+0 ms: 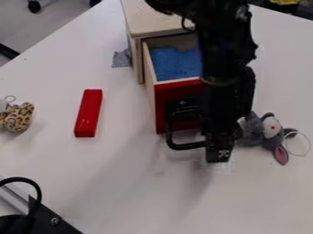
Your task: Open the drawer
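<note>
The gripper [218,148] hangs down in front of the drawer, at the right end of its black handle [186,146]. The drawer [160,103] stands pulled out of the wooden cabinet [147,20], with a red front and a blue lining [175,63] in view. The arm covers the right part of the drawer front. Whether the gripper holds the handle or only touches it cannot be told.
On the white table [122,183] a red block [89,113] lies left of the drawer. A grey plush toy [269,132] sits just right of the gripper. A leopard-print toy [17,116] is at the left edge, and black equipment [45,219] at the lower left.
</note>
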Available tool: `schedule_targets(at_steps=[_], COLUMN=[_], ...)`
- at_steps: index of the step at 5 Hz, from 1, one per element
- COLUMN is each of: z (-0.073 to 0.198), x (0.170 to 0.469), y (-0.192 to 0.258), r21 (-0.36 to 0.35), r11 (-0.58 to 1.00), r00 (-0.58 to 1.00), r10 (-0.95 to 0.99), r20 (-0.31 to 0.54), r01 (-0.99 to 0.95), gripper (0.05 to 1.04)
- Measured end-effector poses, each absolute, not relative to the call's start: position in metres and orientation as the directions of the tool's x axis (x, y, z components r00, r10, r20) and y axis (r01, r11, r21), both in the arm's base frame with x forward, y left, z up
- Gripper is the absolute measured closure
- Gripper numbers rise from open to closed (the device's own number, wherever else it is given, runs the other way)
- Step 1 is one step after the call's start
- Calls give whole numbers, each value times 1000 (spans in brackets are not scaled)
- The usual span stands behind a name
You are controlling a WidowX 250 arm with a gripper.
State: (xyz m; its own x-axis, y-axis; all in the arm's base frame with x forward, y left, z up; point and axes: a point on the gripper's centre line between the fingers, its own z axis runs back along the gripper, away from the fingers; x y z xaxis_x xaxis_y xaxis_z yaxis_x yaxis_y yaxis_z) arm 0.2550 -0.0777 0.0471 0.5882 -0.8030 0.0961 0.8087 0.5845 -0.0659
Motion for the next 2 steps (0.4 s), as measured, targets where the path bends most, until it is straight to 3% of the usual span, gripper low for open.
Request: schedule_targets(at_steps=[2], z=[105], x=[252], y=[-60], r21=[-77], r11=[658], r00=[661], r10=[-733], r20=[162], r01=[749], gripper=[85])
